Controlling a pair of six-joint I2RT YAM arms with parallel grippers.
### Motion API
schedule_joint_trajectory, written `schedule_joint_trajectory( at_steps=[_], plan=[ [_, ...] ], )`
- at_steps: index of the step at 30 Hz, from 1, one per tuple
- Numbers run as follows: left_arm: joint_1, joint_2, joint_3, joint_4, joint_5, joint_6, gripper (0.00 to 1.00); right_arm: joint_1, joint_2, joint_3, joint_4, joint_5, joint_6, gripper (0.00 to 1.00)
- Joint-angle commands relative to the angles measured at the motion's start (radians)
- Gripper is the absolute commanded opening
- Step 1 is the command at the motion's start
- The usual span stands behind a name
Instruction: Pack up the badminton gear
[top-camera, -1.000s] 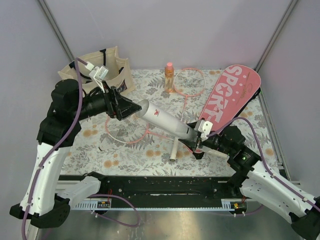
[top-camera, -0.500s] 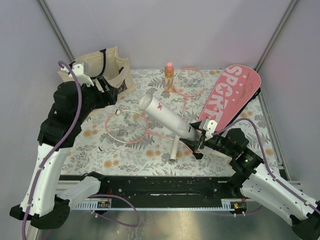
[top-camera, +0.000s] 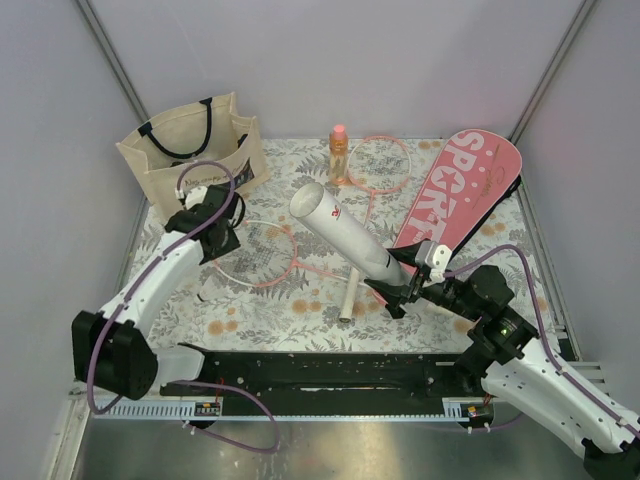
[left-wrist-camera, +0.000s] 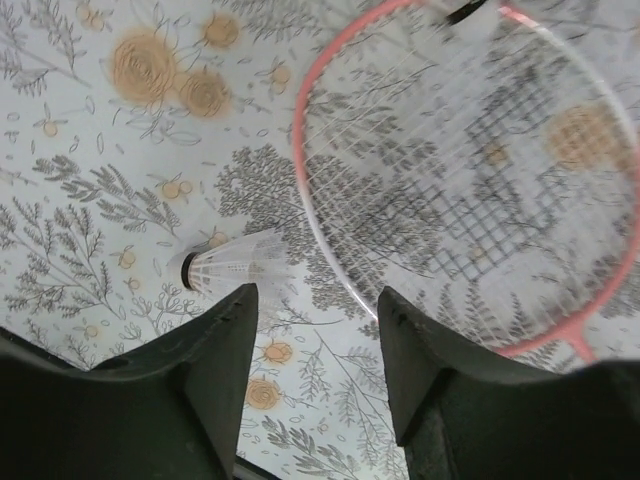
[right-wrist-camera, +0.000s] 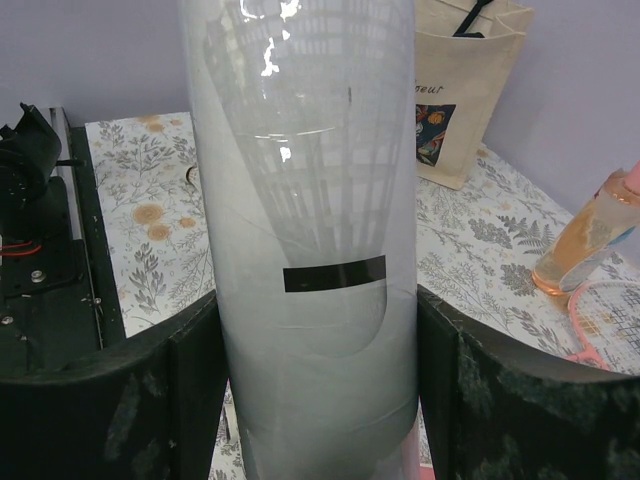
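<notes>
Your right tool (top-camera: 398, 287) is clamped on the low end of the long white tube (top-camera: 345, 238). The tube tilts up, with its other end higher and pointing to the far left. Your left tool (left-wrist-camera: 315, 300) has its fingers apart. It hangs over a small white birdie (left-wrist-camera: 225, 268) that lies on the counter (top-camera: 260, 320), just beside the pink rim of one racket (left-wrist-camera: 297, 160). The other racket (top-camera: 385, 165) lies at the back, near the orange bottle (top-camera: 339, 152). The pink cover (top-camera: 465, 190) lies on the right.
</notes>
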Motion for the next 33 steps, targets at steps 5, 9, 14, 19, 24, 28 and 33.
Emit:
schedule_joint_trajectory(
  at_steps=[5,9,14,19,24,28,33],
  plan=[
    [0.002,0.127,-0.076,-0.038,-0.108,-0.139,0.51,-0.001,-0.025,-0.009,0.113,-0.020,0.036,0.46],
    [0.002,0.187,-0.084,-0.052,-0.134,-0.159,0.50,-0.001,-0.026,-0.008,0.111,-0.023,0.043,0.46],
    [0.004,0.216,-0.108,-0.081,-0.196,-0.197,0.48,-0.001,-0.034,-0.008,0.105,-0.024,0.044,0.46],
    [0.006,0.233,-0.136,-0.072,-0.190,-0.216,0.47,0.001,-0.032,-0.008,0.105,-0.018,0.043,0.46],
    [0.016,0.265,-0.151,-0.058,-0.175,-0.219,0.34,0.001,-0.037,-0.001,0.097,-0.020,0.046,0.47],
    [0.021,0.239,-0.153,-0.061,-0.141,-0.205,0.10,-0.001,-0.037,-0.004,0.102,-0.015,0.046,0.47],
    [0.021,0.116,-0.113,-0.093,-0.081,-0.202,0.00,0.001,-0.014,0.019,0.073,-0.021,0.044,0.46]
  ],
)
